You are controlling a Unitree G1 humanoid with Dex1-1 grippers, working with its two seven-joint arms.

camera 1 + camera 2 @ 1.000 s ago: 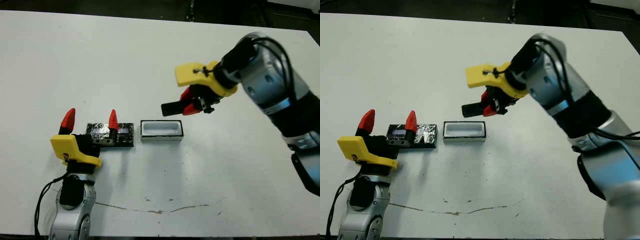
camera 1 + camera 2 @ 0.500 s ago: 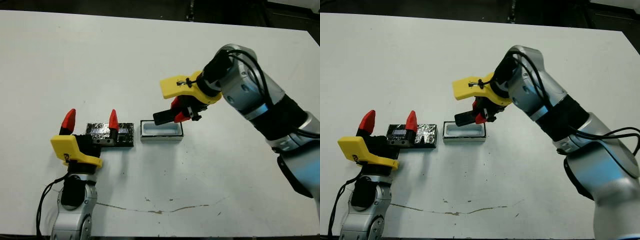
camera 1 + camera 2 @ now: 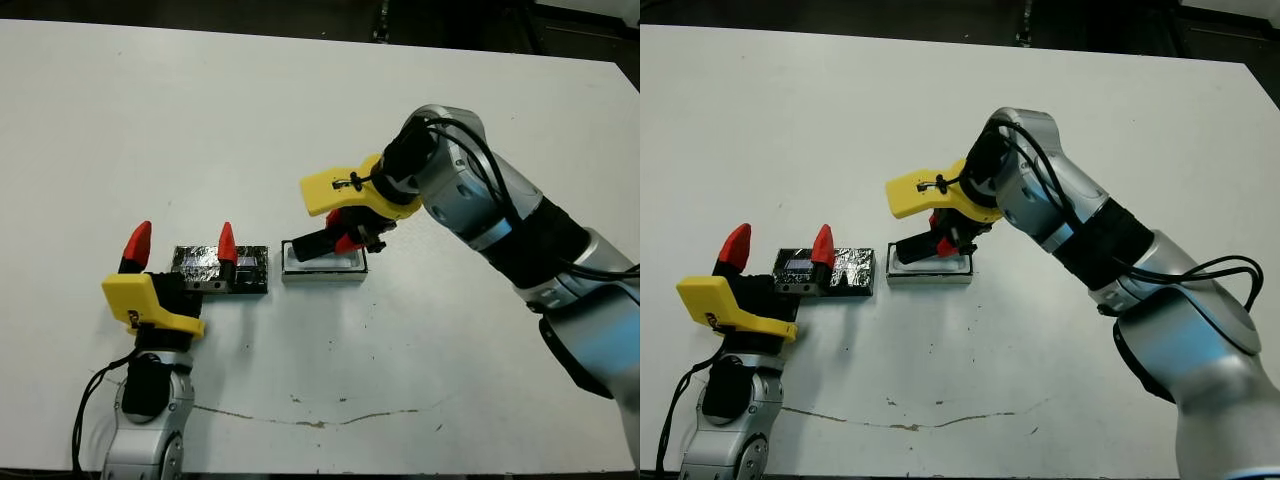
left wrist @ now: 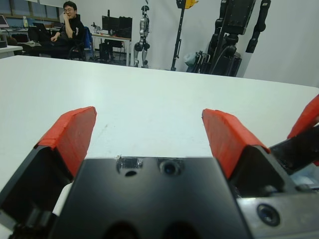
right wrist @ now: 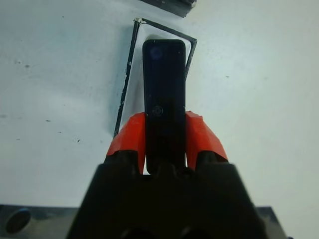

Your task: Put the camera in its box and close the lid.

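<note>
The white box (image 3: 324, 270) sits mid-table with its opening up. My right gripper (image 3: 350, 238) is shut on the slim black camera (image 3: 315, 245), holding it low over the box, slightly tilted, its free end toward the box's left end. In the right wrist view the camera (image 5: 164, 94) lies lengthwise over the box's white inside, slightly askew, crossing the dark rim (image 5: 125, 79) on the right. Whether it touches the box floor I cannot tell. The glossy black lid (image 3: 200, 262) lies flat just left of the box. My left gripper (image 3: 182, 240) stands open in front of the lid, fingertips pointing level toward the back.
A thin brown scratch (image 3: 310, 421) marks the table near the front edge. The table's dark far edge (image 3: 300, 30) runs along the back. Beyond the table, the left wrist view shows a seated person (image 4: 67, 25) and equipment stands (image 4: 229, 35).
My right gripper has carried the camera left and down, from above and right of the box to just over its opening. The left gripper, lid and box have not moved.
</note>
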